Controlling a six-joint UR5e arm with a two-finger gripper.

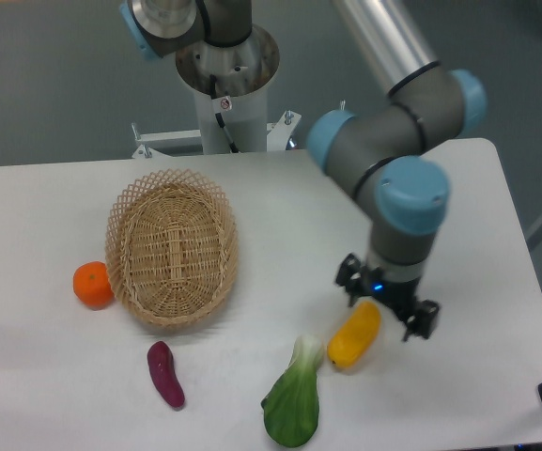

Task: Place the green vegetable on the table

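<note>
Green vegetable flat on the white tabletop near the front edge, pale stalk end up toward the yellow fruit, leaves toward the camera. End effector well above the table near the far end of the yellow fruit, apart from the green vegetable; fingers visible, spread wide open. Wicker basket to the left, orange touching its left rim, purple sweet potato just in front.
</note>
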